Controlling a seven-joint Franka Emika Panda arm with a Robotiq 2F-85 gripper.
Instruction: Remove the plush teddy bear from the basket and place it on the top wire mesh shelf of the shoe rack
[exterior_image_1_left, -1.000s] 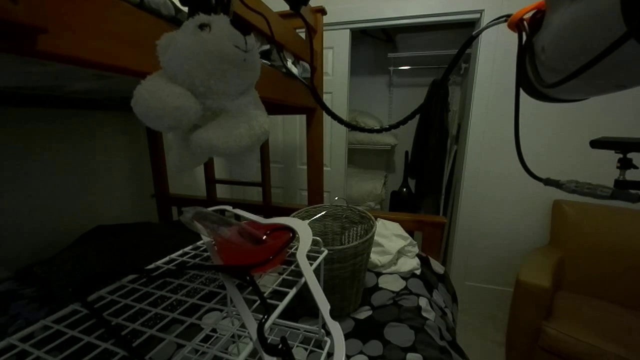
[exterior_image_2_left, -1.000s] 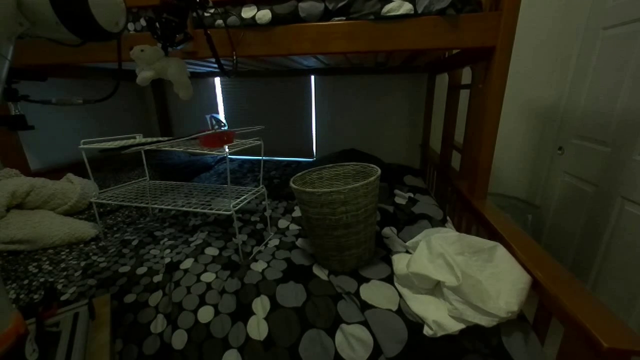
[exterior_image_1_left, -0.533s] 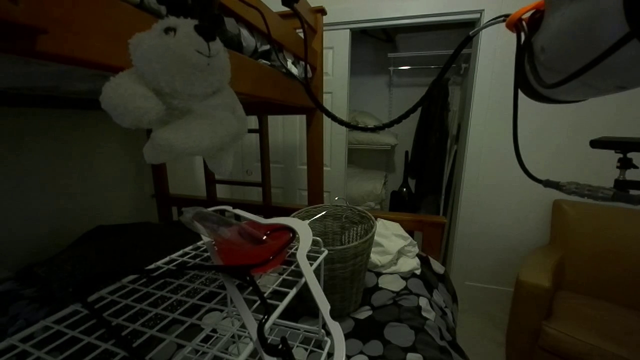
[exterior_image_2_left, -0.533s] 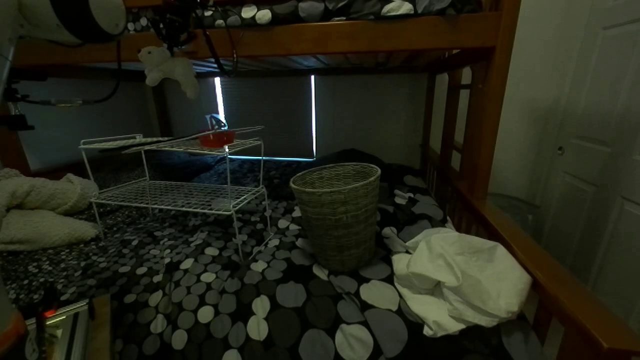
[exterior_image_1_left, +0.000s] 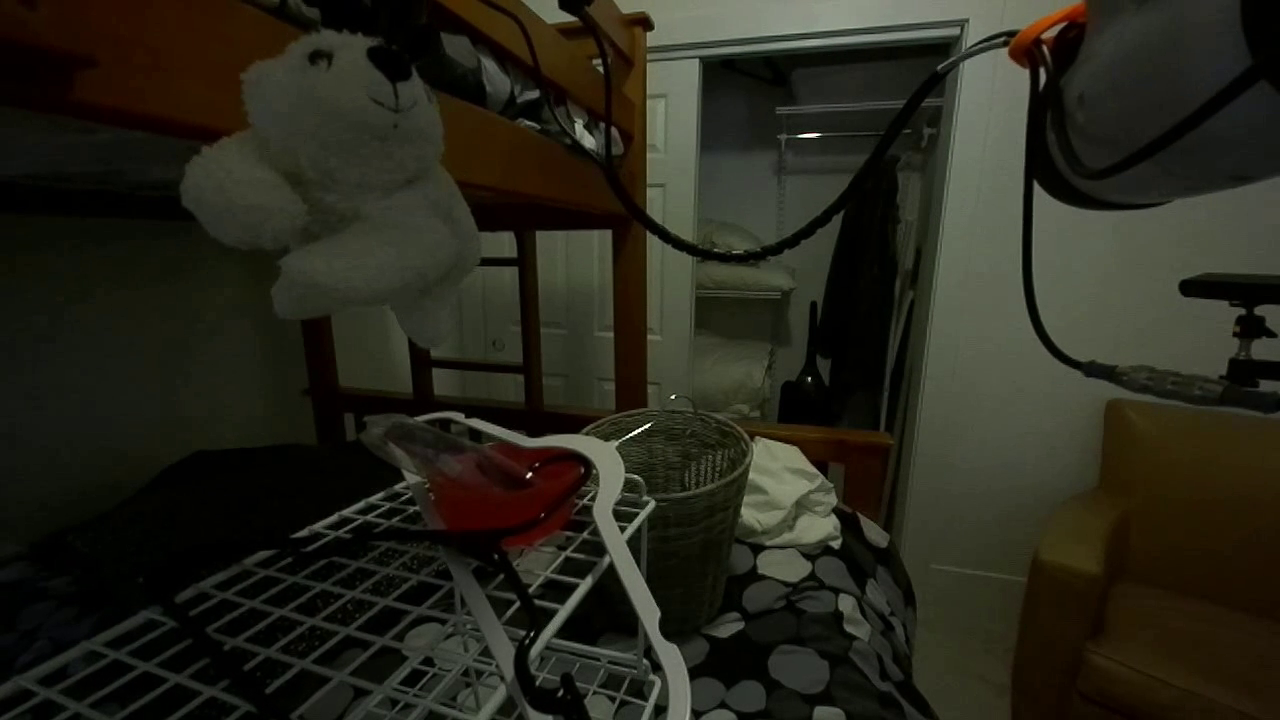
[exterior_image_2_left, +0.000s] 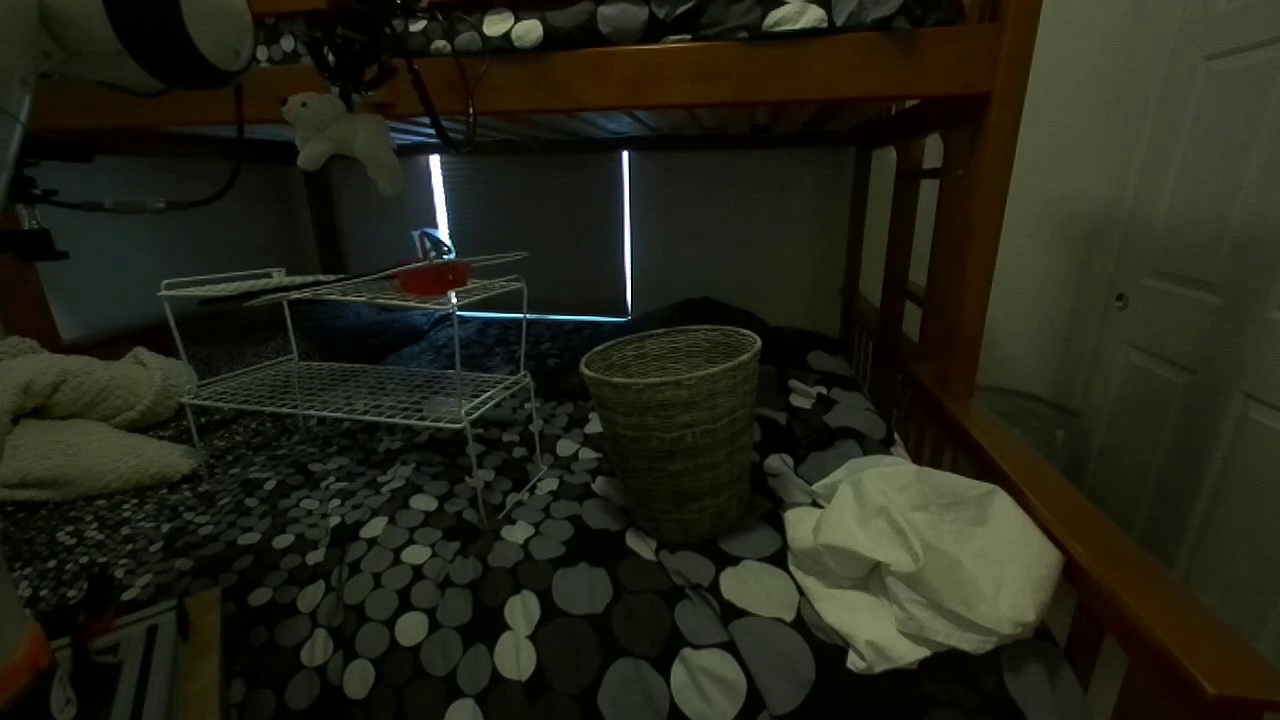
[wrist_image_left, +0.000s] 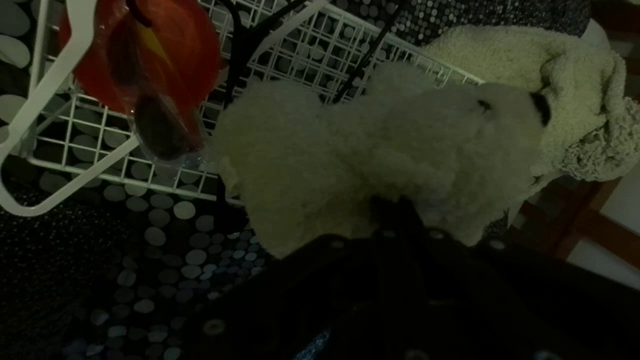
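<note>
The white plush teddy bear hangs in the air from my gripper, and it also shows in an exterior view. In the wrist view my gripper is shut on the bear's body, with the fingertips close together in the fur. The white wire shoe rack stands on the bed below the bear. Its top mesh shelf is under and apart from the bear in both exterior views. The wicker basket stands beside the rack, and no bear shows in it; it also shows in an exterior view.
On the top shelf lie a red item in clear plastic, a white hanger and a black hanger. A white cloth lies beside the basket. A cream blanket lies by the rack. The upper bunk rail runs behind the gripper.
The bear and gripper have moved left in an exterior view, and slightly right in another. The bear stays held. The rack, basket and items on the shelf have not moved.
</note>
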